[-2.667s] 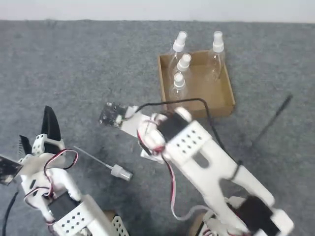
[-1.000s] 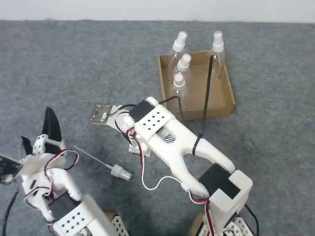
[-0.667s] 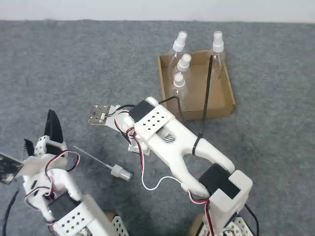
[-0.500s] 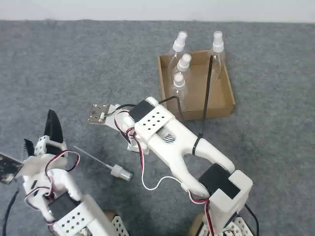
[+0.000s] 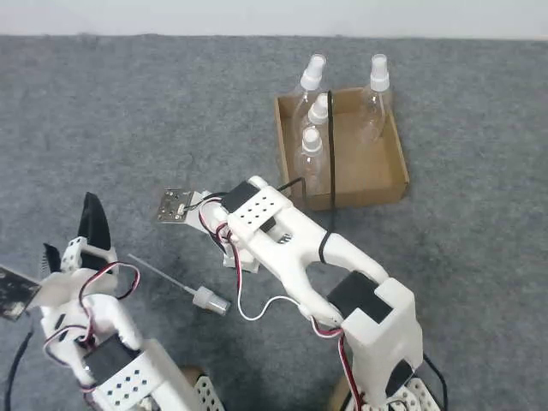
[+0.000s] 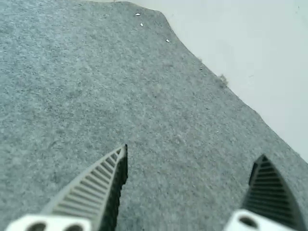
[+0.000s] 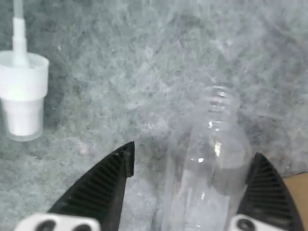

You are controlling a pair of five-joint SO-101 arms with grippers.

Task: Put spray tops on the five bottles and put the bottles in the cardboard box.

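1. The right gripper point(image 7: 195, 151) has its fingers spread, one on each side of the uncapped bottle point(image 7: 211, 144), which lies on the grey table point(image 5: 128, 111). I cannot tell whether they touch it.
2. A loose spray top point(image 5: 210, 300) lies near that bottle, at 7 o'clock from the table's middle, with its tube pointing toward 10 o'clock.
3. The left gripper point(image 6: 192, 151) sits at 8 o'clock with its fingers spread over bare table.
4. Four capped bottles point(image 5: 374, 94) stand in the cardboard box point(image 5: 351, 199) at 1 o'clock.

Grey carpeted tabletop point(image 5: 128, 111) across most of the frame, pale wall point(image 5: 257, 17) in a strip along the top edge, small white specks point(image 6: 138, 14) near the carpet's border
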